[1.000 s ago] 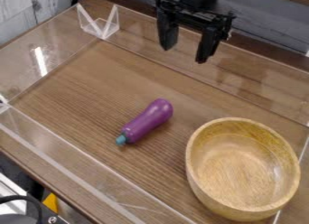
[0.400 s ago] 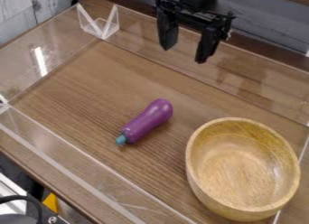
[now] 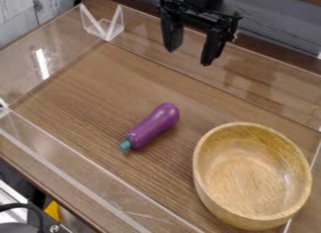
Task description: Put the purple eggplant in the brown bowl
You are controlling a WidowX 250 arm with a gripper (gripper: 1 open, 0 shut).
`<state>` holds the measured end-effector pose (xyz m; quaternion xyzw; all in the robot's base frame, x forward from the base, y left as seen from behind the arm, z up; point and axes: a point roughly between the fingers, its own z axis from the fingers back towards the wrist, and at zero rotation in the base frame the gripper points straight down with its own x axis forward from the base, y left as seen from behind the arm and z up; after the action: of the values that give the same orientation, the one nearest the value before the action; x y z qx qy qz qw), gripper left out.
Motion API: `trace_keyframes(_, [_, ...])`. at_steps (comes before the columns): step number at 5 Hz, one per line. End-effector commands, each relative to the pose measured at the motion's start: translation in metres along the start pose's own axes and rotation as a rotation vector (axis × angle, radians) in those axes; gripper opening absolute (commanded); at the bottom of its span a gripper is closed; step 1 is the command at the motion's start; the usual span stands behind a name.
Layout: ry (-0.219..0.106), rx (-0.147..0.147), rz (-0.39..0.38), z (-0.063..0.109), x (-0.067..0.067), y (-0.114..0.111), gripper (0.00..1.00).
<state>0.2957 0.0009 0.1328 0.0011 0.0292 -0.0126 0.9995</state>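
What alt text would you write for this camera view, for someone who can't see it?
A purple eggplant lies on a wooden table, just left of an empty brown bowl and not touching it. The robot's black hand hangs open above the table's far side, holding nothing. Clear plastic walls edge the table.

Arm above the claw (image 3: 191,42) cut off by top edge. Brown bowl (image 3: 252,174), lower right of claw: near rim almost at bottom edge, possibly clipped.
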Motion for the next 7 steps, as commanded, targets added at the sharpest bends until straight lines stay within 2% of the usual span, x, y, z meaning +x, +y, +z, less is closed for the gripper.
trace_keyframes(1, [-0.065,0.003,0.008,0.0178,-0.0015,0.0029,1.00])
trace_keyframes(5, [-0.086,0.015,-0.004,0.0212,0.0006,-0.0022,1.00])
trace_keyframes(7, [-0.083,0.015,-0.016,0.0187,-0.0018,-0.0046,1.00])
